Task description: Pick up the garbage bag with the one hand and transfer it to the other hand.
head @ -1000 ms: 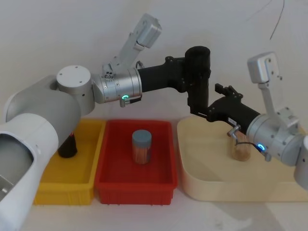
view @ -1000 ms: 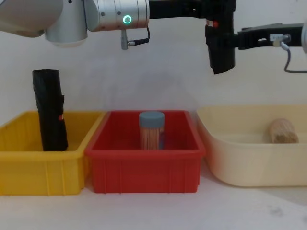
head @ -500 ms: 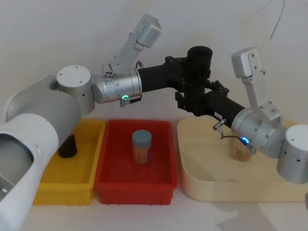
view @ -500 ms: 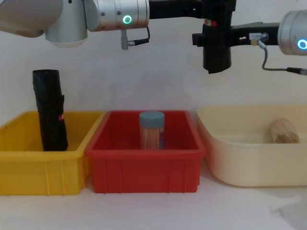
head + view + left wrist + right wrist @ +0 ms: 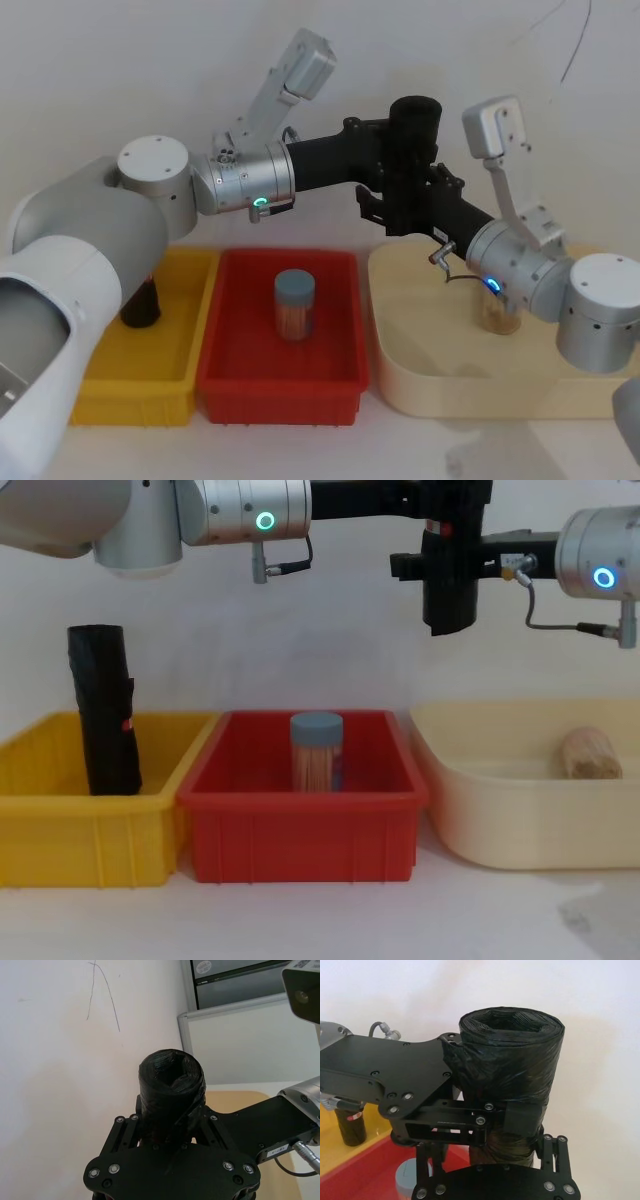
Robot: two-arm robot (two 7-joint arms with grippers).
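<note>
I find the garbage bag point(image 5: 413, 150) upright in mid-air above the cream bin's left edge, clamped by my left gripper point(image 5: 392, 165), while my right gripper point(image 5: 410, 208) brackets its lower part for handover, its grip unconfirmed.

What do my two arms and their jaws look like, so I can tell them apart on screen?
Both arms are silver-grey with rounded joints, black forearm sections and black long-fingered grippers studded with silver screws. The left arm has a green glowing ring, the right arm a blue one. Each wrist carries a grey camera bracket and a thin cable.
</note>
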